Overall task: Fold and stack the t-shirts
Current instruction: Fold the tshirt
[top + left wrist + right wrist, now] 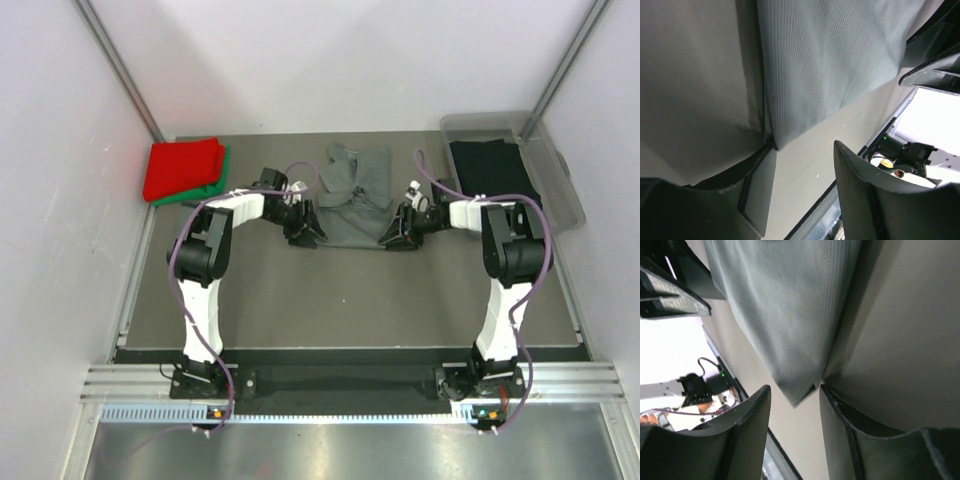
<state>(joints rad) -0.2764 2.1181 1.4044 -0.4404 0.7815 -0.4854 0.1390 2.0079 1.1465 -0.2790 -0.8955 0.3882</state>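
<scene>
Grey cloth lies in the middle of the dark worktop (pixel 350 300) in the top view: the grey t-shirt (pixel 352 205), partly folded, with its rumpled sleeves and collar toward the far side. The left hand (pixel 305 232) sits low at the shirt's near left corner and the right hand (pixel 398 232) at its near right corner, both close to the worktop. At the far left lies a folded red t-shirt (pixel 183 166) on top of a green t-shirt (pixel 205 188). At the far right a black t-shirt (pixel 490 170) lies inside a clear tub (pixel 555 190).

From the left wrist, the left hand's jaws stand partly apart with bare worktop between them. The grey t-shirt fills the upper part of the view, and its pointed corner comes down to the tip of one finger (pixel 760 192). The other finger (pixel 865 200) is clear of the cloth. Nothing is gripped.

From the right wrist, the right hand is likewise part open. The shirt's corner hangs down between the two fingertips, close against one finger (pixel 850 440), with a gap to the other (pixel 747 430). The jaws are not closed on it.
</scene>
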